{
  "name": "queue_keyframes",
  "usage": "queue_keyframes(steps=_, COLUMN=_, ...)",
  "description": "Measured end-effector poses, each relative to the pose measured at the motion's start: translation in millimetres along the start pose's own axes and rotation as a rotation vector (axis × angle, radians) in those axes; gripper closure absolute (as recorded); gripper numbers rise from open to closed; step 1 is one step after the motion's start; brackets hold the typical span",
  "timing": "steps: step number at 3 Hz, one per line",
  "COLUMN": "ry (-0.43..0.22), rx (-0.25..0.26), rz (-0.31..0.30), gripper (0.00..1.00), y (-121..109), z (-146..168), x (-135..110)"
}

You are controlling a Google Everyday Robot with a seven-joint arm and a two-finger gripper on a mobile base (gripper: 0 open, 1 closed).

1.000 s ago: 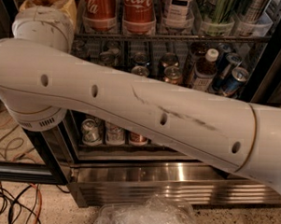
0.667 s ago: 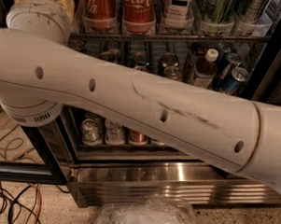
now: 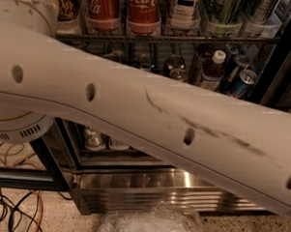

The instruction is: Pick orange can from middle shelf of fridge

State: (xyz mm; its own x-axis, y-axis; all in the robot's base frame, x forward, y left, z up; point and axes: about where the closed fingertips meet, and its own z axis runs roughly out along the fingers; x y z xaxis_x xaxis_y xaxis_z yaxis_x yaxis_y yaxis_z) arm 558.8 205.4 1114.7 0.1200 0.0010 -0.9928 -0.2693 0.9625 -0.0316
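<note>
The fridge fills the view, with its stainless base panel low down. A dark wire shelf with clear lane trays holds two red Coca-Cola cans and a gold-coloured can at the far left, half hidden by my arm. I cannot tell whether that one is the orange can. My white arm crosses the whole view. My gripper is out of view, past the arm's upper left end.
Below the wire shelf stand blue cans, a white-capped bottle and dark cans. Silver-topped cans show under the arm. The black door frame stands at the left. Cables and a crumpled clear plastic container lie on the floor.
My arm has swung closer to the camera and its elbow joint has shifted left. It now covers more of the lower shelf's cans.
</note>
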Motion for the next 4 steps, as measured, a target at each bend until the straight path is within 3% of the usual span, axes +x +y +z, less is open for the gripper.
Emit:
queue_keyframes(steps=1, ry=0.058, rx=-0.012, rz=0.044, gripper=1.00, y=2.8, z=-32.7, x=9.5)
queue_keyframes(steps=3, ry=0.123, rx=0.069, rz=0.118, gripper=1.00, y=-16.4, z=-80.6, x=31.4)
queue_keyframes(steps=4, ry=0.132, rx=0.069, rz=0.147, gripper=1.00, y=-15.9, z=-95.9, x=42.3)
